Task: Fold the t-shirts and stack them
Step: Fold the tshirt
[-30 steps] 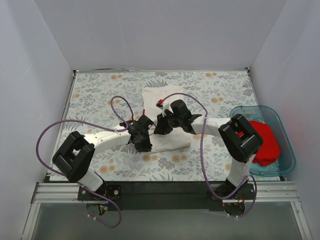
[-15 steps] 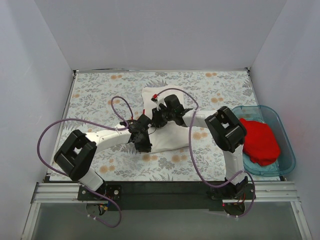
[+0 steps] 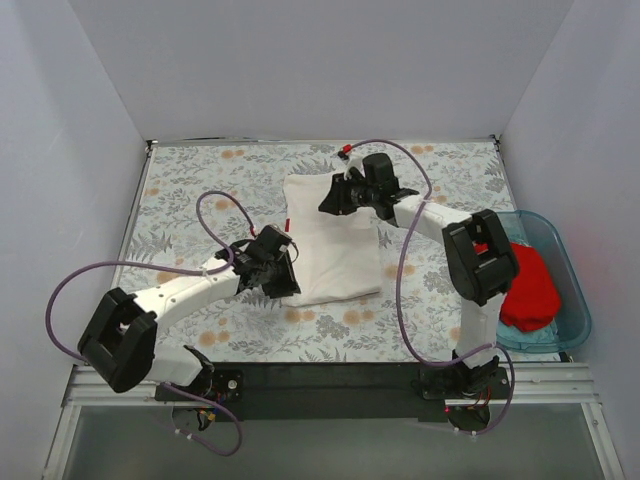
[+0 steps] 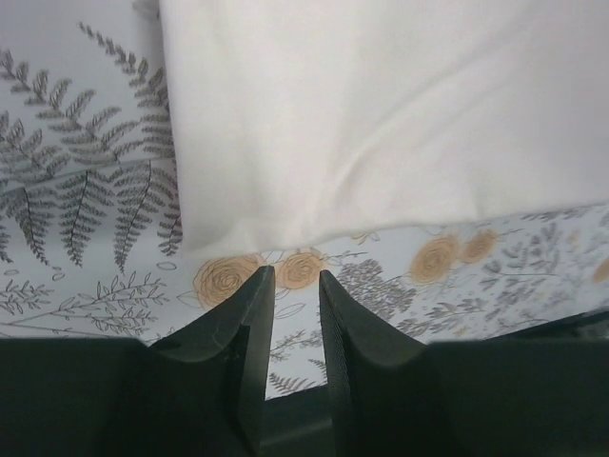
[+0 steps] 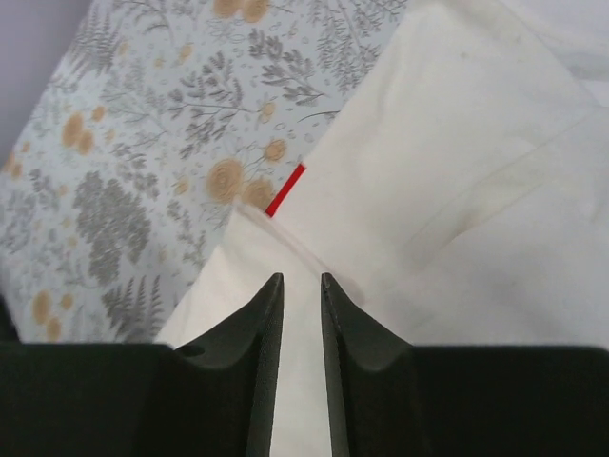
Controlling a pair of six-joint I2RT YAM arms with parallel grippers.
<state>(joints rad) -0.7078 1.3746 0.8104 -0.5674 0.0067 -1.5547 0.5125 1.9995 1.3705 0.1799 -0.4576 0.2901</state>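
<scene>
A: White first: the white t-shirt (image 3: pixel 335 240) lies folded mid-table on the floral cloth (image 3: pixel 190 190). Only the overhead view shows the red t-shirt (image 3: pixel 525 290), in the blue tub (image 3: pixel 578 310) at the right

B: Left gripper (image 4: pixel 295 276)?

A: Its wrist view shows jaws narrowly parted, empty, just beside the white t-shirt's near edge

B: Right gripper (image 5: pixel 302 278)?

A: Narrow gap too, nothing held, over the far fold near a red strip (image 5: pixel 285 189)

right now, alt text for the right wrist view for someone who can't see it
The right gripper, dark fingers narrowly apart and empty, points at a folded corner of the white t-shirt. A short red strip shows at its edge; floral tablecloth fills the upper left.
</scene>
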